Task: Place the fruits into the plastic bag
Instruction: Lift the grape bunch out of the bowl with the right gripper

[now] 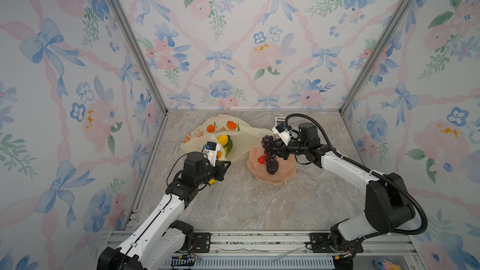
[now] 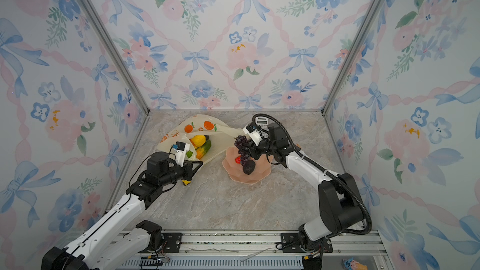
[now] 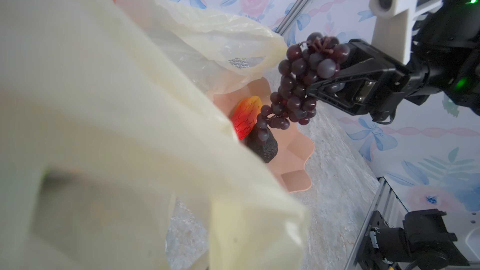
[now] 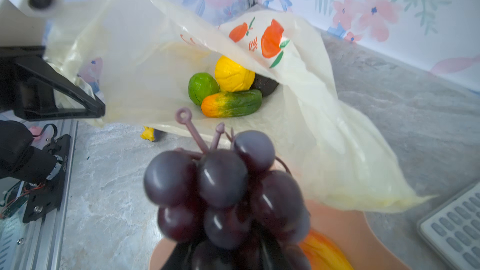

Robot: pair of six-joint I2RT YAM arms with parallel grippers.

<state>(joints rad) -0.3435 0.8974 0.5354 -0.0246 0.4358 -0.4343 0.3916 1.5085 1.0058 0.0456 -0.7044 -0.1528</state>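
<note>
The pale-yellow plastic bag (image 1: 233, 136) (image 4: 324, 151) lies at the back left with its mouth held up. My left gripper (image 1: 226, 163) (image 2: 198, 163) is shut on the bag's near edge, and the film hides its jaws in the left wrist view. Inside the bag lie a yellow fruit (image 4: 233, 74), a bright green one (image 4: 202, 89), an orange-green one (image 4: 231, 105) and a dark avocado (image 4: 265, 84). My right gripper (image 1: 274, 149) (image 3: 320, 84) is shut on the purple grape bunch (image 1: 267, 145) (image 3: 298, 81), which hangs over the pink plate (image 1: 285, 175). A red-yellow fruit (image 3: 246, 115) and a dark avocado (image 3: 262, 146) rest on the plate.
A white calculator (image 1: 278, 120) (image 4: 454, 227) lies behind the right gripper near the back wall. A small yellow duck toy (image 1: 212, 182) (image 4: 148, 134) sits on the table under the left wrist. Flowered walls close in three sides, and a metal rail (image 1: 259, 240) runs along the front.
</note>
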